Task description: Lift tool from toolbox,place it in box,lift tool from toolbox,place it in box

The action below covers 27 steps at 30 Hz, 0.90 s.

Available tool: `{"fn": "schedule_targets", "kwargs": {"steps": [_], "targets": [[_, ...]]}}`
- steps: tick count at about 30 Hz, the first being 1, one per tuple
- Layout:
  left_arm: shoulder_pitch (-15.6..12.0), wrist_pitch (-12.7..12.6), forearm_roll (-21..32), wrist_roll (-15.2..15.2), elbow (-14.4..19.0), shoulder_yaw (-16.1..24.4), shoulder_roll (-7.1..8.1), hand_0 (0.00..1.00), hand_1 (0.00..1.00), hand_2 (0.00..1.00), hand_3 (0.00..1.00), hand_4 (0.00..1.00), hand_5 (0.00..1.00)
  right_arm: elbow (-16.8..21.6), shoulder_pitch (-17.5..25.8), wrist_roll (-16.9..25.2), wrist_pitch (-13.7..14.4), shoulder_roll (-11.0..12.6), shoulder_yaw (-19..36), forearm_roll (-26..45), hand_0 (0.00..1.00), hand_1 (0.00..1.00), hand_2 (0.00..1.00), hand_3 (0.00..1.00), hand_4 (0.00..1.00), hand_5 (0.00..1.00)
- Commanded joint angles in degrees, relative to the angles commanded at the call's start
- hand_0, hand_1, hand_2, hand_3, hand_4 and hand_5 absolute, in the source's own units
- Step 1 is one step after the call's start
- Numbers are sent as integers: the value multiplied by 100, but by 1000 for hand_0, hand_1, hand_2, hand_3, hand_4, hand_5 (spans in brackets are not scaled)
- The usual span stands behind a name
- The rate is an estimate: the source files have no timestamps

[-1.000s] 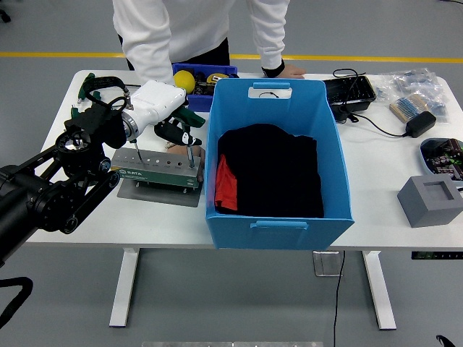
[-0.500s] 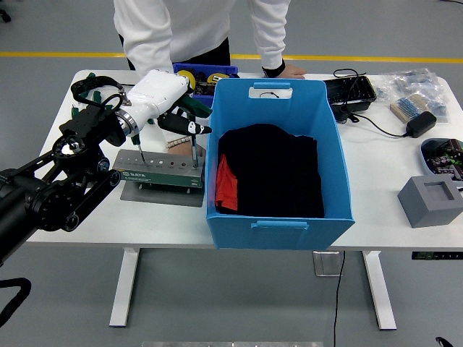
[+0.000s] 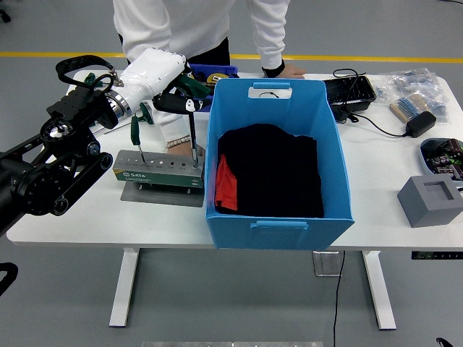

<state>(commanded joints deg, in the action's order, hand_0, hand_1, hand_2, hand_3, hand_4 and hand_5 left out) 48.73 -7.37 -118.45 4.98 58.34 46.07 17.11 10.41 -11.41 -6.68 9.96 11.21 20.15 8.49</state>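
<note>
Right side of the table's got a grey foam block (image 3: 430, 200), a black power adapter (image 3: 420, 123) and a black tray (image 3: 350, 92), person (image 3: 195, 29) standing behind.

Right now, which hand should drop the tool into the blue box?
Left. The left hand already grips a screwdriver still partly in the tool holder, right beside the blue box. The right arm isn't in view.

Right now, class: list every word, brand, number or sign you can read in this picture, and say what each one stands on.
"SATA": white brand lettering on the front face of the grey tool holder, small but just readable.
Too blurred to read: the print on the plastic packets at the table's far right.
Nothing else carries readable text; the blue box is unmarked.
</note>
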Motion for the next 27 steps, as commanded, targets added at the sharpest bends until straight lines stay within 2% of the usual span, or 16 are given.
{"fn": "schedule_targets", "kwargs": {"steps": [2, 10, 15, 20, 27], "targets": [[109, 67, 26, -14, 60, -70, 88, 115, 2, 24, 14, 696, 544, -1, 0, 4, 1, 2, -6, 17, 677, 662, 711, 559, 781, 667], [527, 275, 125, -53, 341, -214, 379, 118, 2, 27, 18, 684, 527, -4, 15, -2, 5, 4, 13, 8, 677, 661, 712, 559, 780, 668], [694, 304, 151, -55, 562, -181, 459, 122, 2, 28, 19, 665, 507, -5, 22, -13, 7, 3, 42, -32, 677, 662, 712, 559, 781, 668], [739, 293, 273, -62, 905, -75, 399, 122, 2, 28, 20, 659, 497, -4, 33, -19, 9, -1, 56, -49, 682, 662, 710, 559, 780, 667], [647, 203, 749, -16, 1397, -161, 46, 122, 2, 28, 22, 649, 488, -1, 33, -28, 11, -2, 72, -96, 683, 662, 710, 559, 781, 666]]}}
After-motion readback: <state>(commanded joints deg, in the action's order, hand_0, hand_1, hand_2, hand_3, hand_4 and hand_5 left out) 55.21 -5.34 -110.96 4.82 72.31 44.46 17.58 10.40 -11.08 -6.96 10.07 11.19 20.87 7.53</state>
